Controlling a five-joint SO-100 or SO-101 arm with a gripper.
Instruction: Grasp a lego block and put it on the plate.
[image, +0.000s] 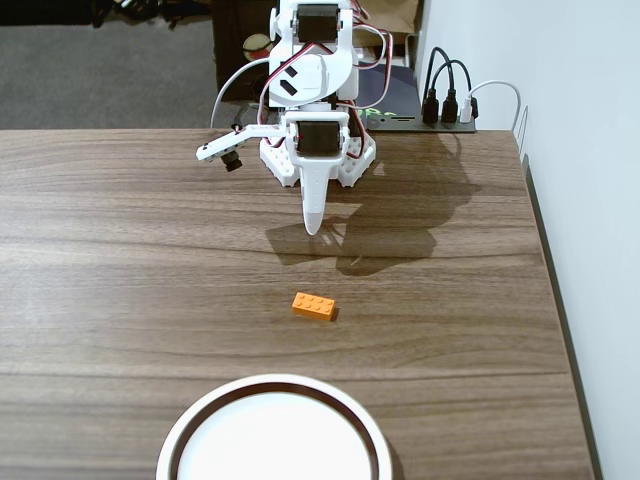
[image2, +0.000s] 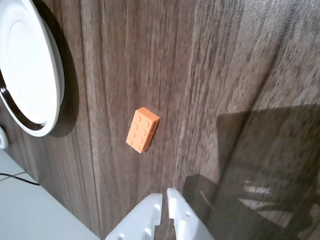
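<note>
From my seat the tabletop (image: 120, 250) is wide open — bare wood on every side of the lego block (image: 313, 306), nothing touching it. My end effector (image: 313, 228) hangs above the wood behind the block, tips nearly together in the wrist view, with clear room between it and the block. The plate (image: 190, 420) sits at the near edge in the fixed view, well apart from the block, bare wood between them. Only clutter — plugs and cables (image: 450, 100) at the far right corner beside the wall, away from that path.
</note>
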